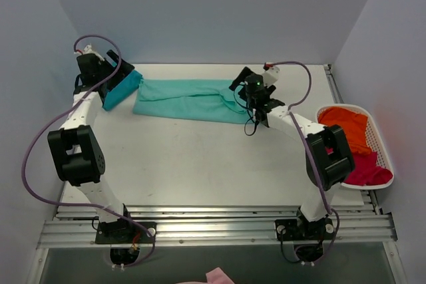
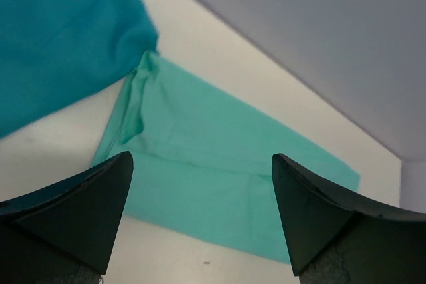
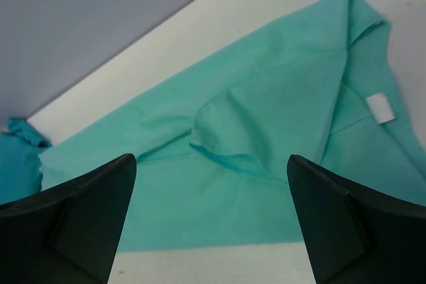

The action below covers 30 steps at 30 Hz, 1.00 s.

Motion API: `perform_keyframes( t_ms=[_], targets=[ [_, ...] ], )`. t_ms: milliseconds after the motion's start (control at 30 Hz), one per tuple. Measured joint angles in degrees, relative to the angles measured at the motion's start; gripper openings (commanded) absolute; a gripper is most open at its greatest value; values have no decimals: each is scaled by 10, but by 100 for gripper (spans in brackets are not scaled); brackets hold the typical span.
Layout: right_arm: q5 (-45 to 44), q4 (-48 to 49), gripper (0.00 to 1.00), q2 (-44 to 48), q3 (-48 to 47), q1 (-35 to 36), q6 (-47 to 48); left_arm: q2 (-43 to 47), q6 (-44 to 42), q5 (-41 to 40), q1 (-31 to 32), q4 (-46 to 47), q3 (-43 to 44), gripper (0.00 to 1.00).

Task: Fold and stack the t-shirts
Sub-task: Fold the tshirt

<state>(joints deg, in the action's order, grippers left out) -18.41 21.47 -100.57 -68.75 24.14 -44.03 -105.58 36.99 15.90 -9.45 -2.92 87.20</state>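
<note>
While the mint shirt (image 1: 190,100) lies stretched out, the teal shirt (image 1: 122,89) touches 1 end.
Left fingers (image 2: 80,211) hover apart there; right fingers (image 3: 73,217) apart by its label (image 3: 381,107).

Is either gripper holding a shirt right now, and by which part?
Nothing is held: left gripper and right gripper are both open, off the mint-green t-shirt.

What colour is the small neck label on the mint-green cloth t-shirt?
The small neck label is white, clearest in the right wrist view.
</note>
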Motion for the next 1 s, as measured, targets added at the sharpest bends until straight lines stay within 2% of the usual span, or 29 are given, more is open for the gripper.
perform_keyframes(
  t_ms=[200, 367, 433, 500, 567, 767, 1000],
  targets=[
    [-2, -28, 92, -51, -17, 77, -9, 3, -4, -67, 6, -66, -122, 98],
    [-6, -34, 92, -52, -16, 79, -12, 6, -4, -102, 26, -111, -181, 100],
    [-8, -35, 92, -52, -15, 77, -14, 8, -4, -111, 38, -112, -184, 100],
    [-10, -34, 92, -52, -11, 76, -15, 11, -3, -117, 45, -108, -187, 94],
    [-12, -35, 92, -52, -3, 74, -16, 12, -2, -125, 50, -106, -188, 93],
    [-25, -37, 92, -45, 40, 74, -21, 7, 0, -157, 53, -106, -188, 93],
    [-34, -37, 92, -19, 85, 74, -24, -58, 2, -185, 53, -115, -140, 92]
  ],
)
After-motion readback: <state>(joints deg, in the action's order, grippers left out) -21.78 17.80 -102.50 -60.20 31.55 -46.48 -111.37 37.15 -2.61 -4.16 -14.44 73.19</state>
